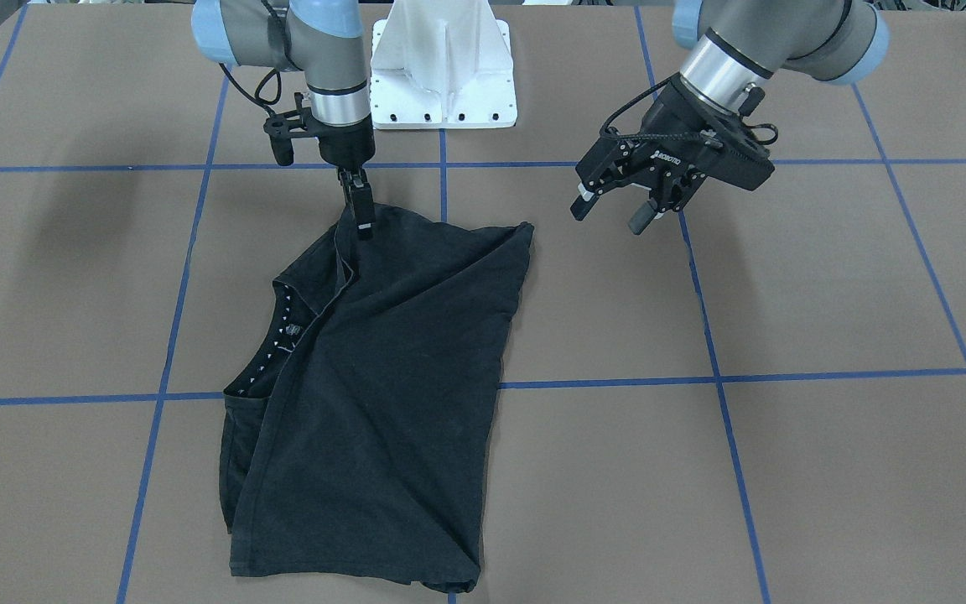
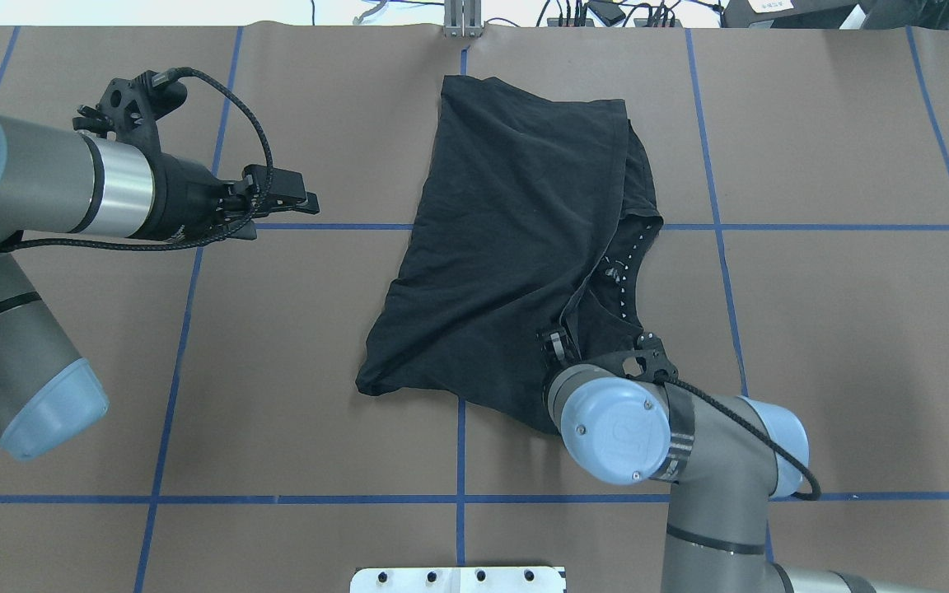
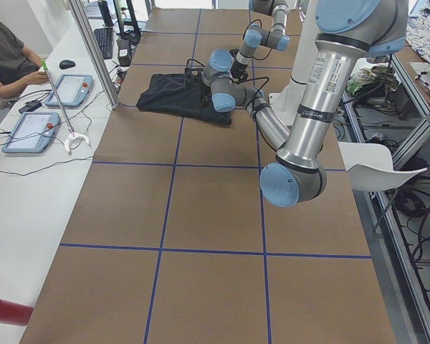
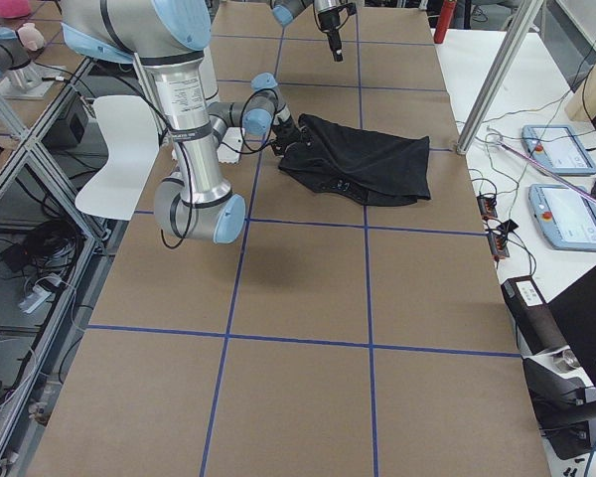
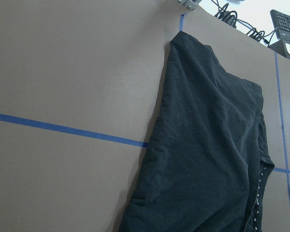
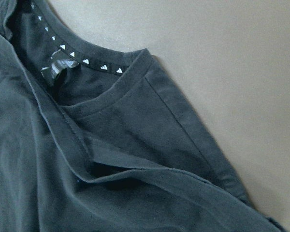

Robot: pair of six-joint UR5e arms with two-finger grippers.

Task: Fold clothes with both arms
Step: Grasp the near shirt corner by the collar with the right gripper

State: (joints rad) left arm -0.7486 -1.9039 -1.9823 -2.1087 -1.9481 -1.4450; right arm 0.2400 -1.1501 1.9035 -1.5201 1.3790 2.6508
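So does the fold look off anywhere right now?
Yes. The T-shirt lies askew: its folded-over layer runs diagonally, leaving the collar uncovered, with a bunched ridge by the right gripper pinching it. The left gripper hangs open, clear of it.

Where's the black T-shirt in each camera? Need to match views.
Front-facing: T-shirt left of centre, nearly to bottom edge.
Overhead: T-shirt upper centre.
Exterior left: T-shirt small, top centre.
Exterior right: T-shirt upper centre.
Left wrist: T-shirt right half.
Right wrist: T-shirt fills most of frame.
Landmark: collar tape with white triangles, visible front-facing, overhead and both wrist views.
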